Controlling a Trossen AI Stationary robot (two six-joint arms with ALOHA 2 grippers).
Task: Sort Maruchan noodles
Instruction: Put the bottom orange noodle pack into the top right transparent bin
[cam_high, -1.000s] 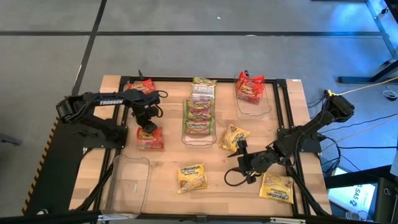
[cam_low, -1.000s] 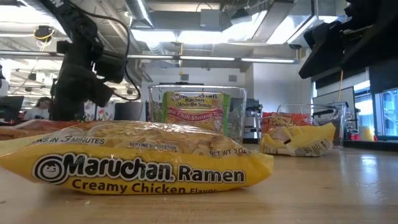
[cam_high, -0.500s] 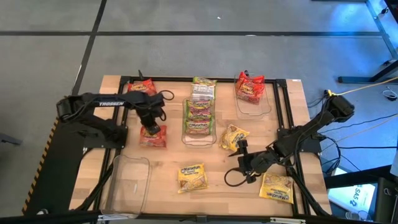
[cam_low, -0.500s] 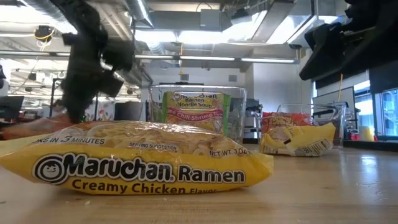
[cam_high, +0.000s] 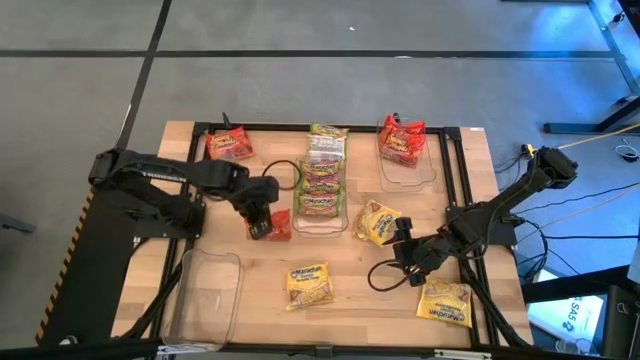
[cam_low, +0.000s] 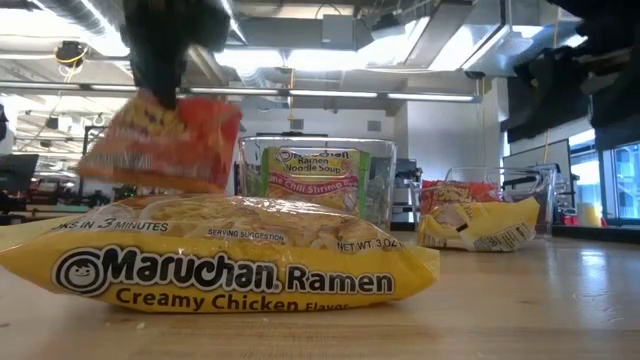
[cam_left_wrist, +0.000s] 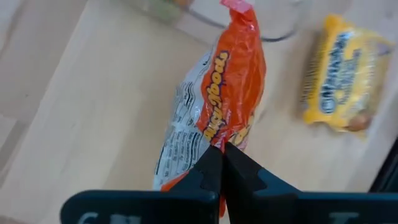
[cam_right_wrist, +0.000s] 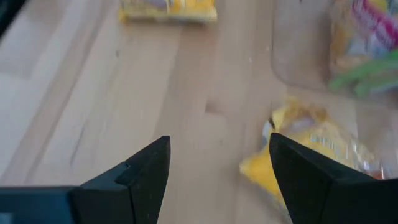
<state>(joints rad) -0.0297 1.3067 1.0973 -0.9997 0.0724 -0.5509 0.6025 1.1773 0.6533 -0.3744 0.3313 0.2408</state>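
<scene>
My left gripper (cam_high: 262, 222) is shut on a red Maruchan packet (cam_high: 278, 226) beside the middle clear bin (cam_high: 320, 222); the low view shows the red packet (cam_low: 165, 140) off the table. My right gripper (cam_high: 400, 250) stands open just near of a yellow packet (cam_high: 378, 222), touching nothing; in its wrist view the gripper (cam_right_wrist: 217, 158) has that yellow packet (cam_right_wrist: 311, 149) ahead of one finger. Green packets (cam_high: 320, 180) fill the middle bin. More red packets (cam_high: 402, 140) lie in the far right bin. My left gripper pinches one end of the red packet (cam_left_wrist: 214, 140) between its two shut fingers (cam_left_wrist: 208, 168). It comes from above, pointing steeply down. The packet hangs below the fingers, bent along its length and tilted, lifted clear of the table.
An empty clear bin (cam_high: 205, 290) sits at the near left. One red packet (cam_high: 228, 145) lies at the far left of the table. Two yellow packets (cam_high: 309, 283) (cam_high: 444, 300) lie near the front edge; the first fills the low view's foreground (cam_low: 220, 255).
My left gripper has shut on the red packet where it lay on the table, lifted it clear and swung it toward the table's right, up to the middle bin. My right gripper has shifted slightly and stayed open.
</scene>
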